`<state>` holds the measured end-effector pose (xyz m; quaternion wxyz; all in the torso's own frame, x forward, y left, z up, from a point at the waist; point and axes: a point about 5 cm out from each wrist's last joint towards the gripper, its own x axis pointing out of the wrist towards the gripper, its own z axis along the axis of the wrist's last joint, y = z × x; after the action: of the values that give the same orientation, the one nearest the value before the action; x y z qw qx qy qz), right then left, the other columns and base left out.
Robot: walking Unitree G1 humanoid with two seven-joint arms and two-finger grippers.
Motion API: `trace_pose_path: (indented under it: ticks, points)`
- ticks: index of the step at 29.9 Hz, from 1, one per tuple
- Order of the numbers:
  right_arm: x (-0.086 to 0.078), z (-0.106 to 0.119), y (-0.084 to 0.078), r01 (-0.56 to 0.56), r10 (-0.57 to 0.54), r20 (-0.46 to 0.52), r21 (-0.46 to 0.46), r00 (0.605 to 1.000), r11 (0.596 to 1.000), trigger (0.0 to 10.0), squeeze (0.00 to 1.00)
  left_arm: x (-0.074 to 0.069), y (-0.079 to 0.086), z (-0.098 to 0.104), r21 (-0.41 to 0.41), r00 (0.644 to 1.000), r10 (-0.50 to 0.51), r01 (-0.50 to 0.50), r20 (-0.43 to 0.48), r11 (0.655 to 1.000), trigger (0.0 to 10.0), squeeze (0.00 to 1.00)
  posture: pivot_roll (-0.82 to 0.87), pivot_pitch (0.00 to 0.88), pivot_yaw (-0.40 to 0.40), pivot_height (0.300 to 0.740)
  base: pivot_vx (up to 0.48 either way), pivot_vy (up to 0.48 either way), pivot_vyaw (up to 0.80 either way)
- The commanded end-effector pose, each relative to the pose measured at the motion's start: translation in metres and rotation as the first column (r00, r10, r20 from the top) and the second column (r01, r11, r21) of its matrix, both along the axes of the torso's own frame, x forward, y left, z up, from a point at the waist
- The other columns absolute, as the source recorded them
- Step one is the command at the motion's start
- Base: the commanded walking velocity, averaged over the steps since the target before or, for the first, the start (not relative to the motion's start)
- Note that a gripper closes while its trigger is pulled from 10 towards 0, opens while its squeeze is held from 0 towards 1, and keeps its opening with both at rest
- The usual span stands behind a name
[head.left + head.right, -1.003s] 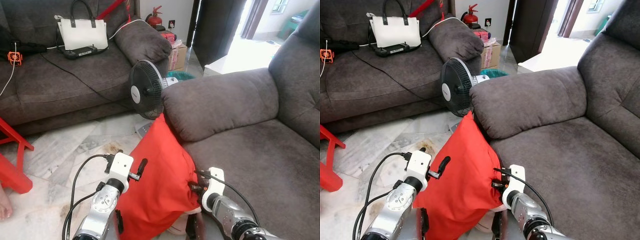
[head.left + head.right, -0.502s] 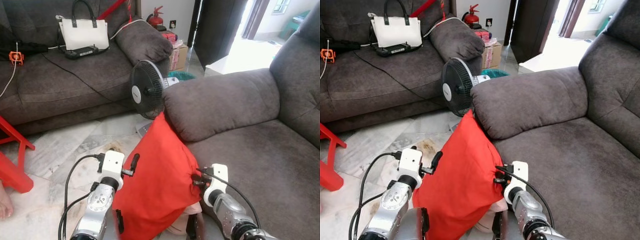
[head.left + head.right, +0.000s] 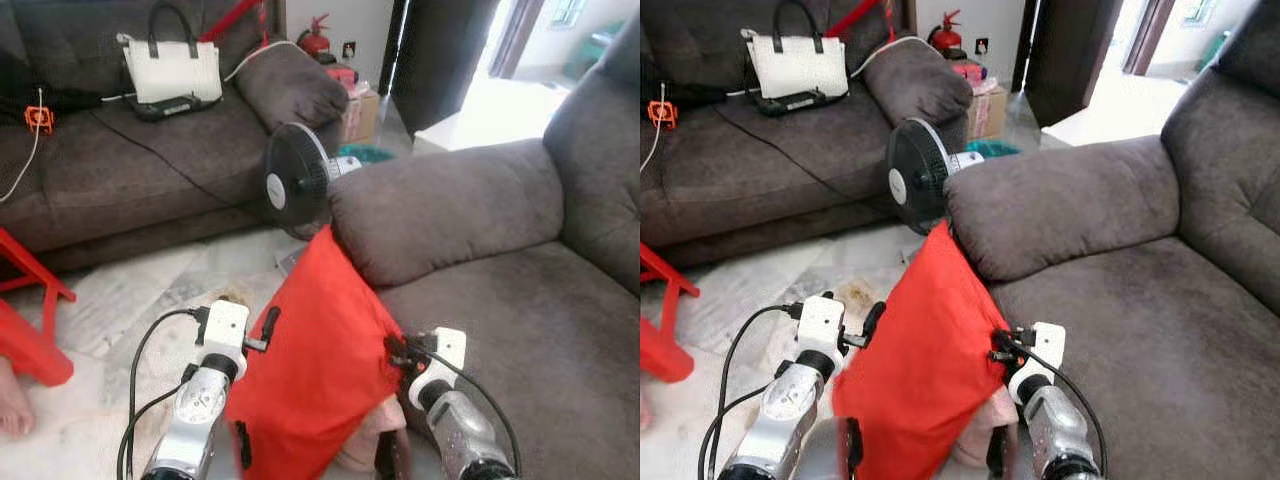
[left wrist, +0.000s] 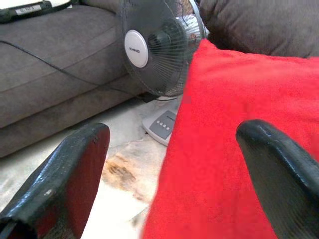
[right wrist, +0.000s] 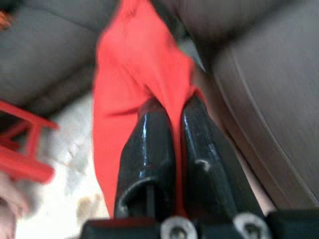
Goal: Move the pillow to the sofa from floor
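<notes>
The red pillow (image 3: 320,350) stands on end on the floor, its top corner leaning against the grey sofa's armrest (image 3: 440,205). My right gripper (image 5: 174,107) is shut on the pillow's right edge, low down beside the sofa seat (image 3: 520,330). On the pillow's left side my left gripper (image 4: 172,134) is open. Its fingers (image 4: 75,164) spread wide, with the pillow's edge (image 4: 224,164) between them.
A black table fan (image 3: 297,180) stands on the floor just behind the pillow. A second grey sofa (image 3: 130,160) at the left carries a white handbag (image 3: 185,70) and cables. A red stool (image 3: 30,330) and a person's foot (image 3: 10,400) are at the far left.
My left gripper has slid a little to the left along the pillow's side. My right gripper has crept up and right with the pillow's edge. The view has shifted slightly.
</notes>
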<state>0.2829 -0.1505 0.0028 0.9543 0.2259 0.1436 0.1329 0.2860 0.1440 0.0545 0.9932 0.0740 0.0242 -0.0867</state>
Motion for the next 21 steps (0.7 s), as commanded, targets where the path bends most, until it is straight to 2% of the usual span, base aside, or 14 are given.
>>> trace_pose_path:
  ticks: [1, 9, 15, 21]
  points:
    - [0.0183, 0.0288, -0.0142, 0.054, -0.051, 0.163, -0.016, 0.985, 0.998, 10.0, 0.00, 0.0004, -0.0005, 0.0026, 0.003, 1.000, -0.009, 0.009, 0.015, 1.000, 10.0, 0.00, 0.14, 0.000, -0.071, 0.656, 0.000, 0.000, 0.00]
    - [0.0156, 0.0236, -0.0152, 0.043, -0.040, 0.137, -0.023, 0.990, 0.999, 10.0, 0.00, 0.0000, -0.0032, 0.0027, 0.012, 0.999, -0.032, 0.032, 0.017, 0.999, 10.0, 0.00, 0.14, 0.000, -0.067, 0.705, 0.000, 0.000, 0.00]
    - [0.0139, 0.0243, -0.0157, 0.055, -0.053, 0.148, -0.009, 0.988, 0.998, 10.0, 0.00, -0.0002, -0.0034, 0.0028, 0.014, 0.999, -0.041, 0.040, 0.016, 0.999, 10.0, 0.00, 0.14, 0.000, -0.063, 0.705, 0.000, 0.000, 0.00]
    - [0.0156, 0.0253, -0.0176, 0.068, -0.066, 0.150, -0.008, 0.986, 0.998, 10.0, 0.00, 0.0008, -0.0027, 0.0031, 0.016, 0.999, -0.042, 0.042, 0.016, 0.999, 10.0, 0.00, 0.14, 0.000, -0.059, 0.740, 0.000, 0.000, 0.00]
